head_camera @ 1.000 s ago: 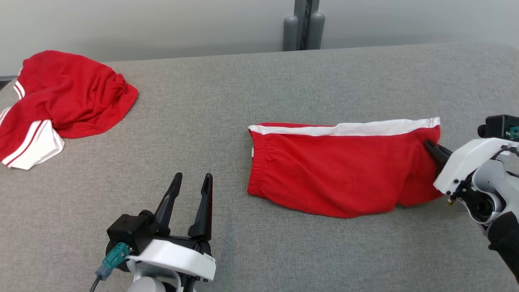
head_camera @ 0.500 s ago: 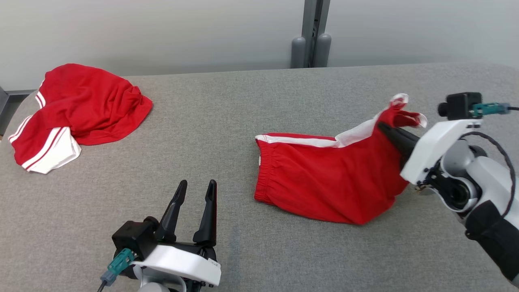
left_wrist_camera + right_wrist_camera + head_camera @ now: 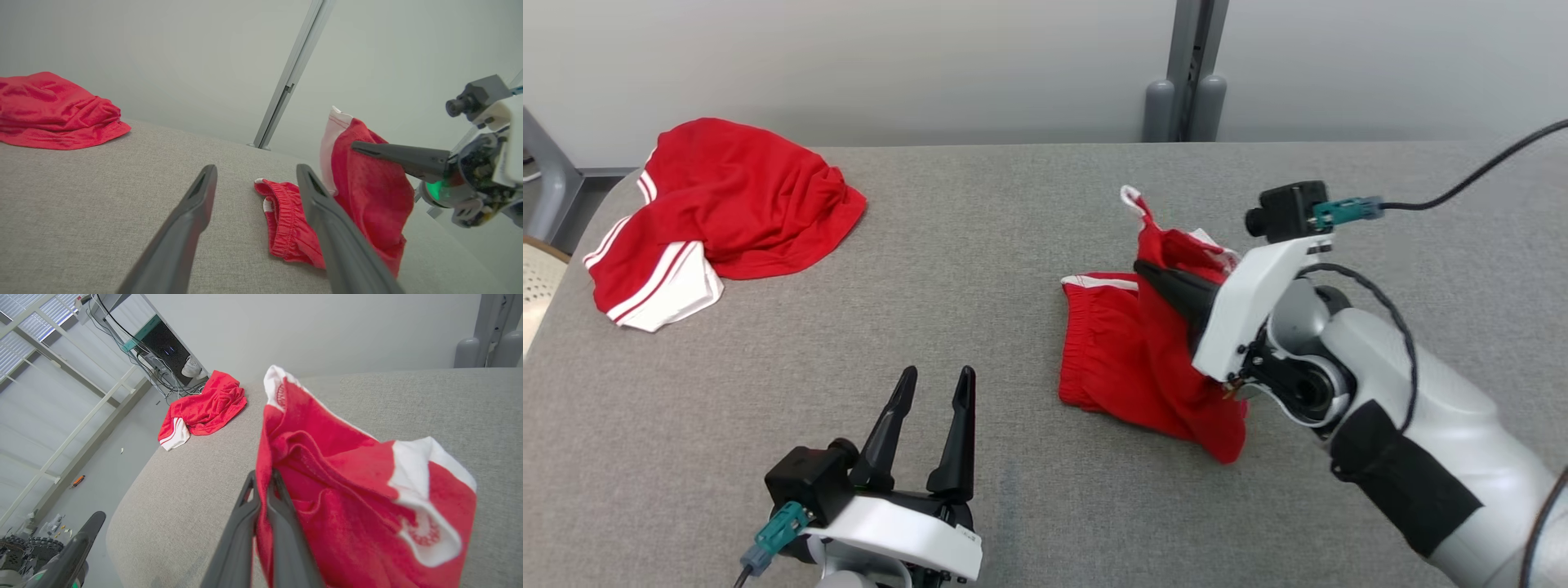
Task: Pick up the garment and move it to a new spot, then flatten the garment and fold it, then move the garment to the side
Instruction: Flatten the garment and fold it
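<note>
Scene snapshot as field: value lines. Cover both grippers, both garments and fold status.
held garment: red shorts, elastic waistband end on the table, other end lifted
right gripper: shut on the lifted end of the red shorts, above the table
left gripper: open, empty, apart from the red shorts
other garment: red and white, crumpled, at the table's far left
fold: not yet laid flat

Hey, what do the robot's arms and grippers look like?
The left gripper and right gripper each have two long, tapering dark fingers on a white wrist plate. Each carries a small black camera with a teal plug; a black cable leaves the right one. The right forearm is pale grey with a black band.
</note>
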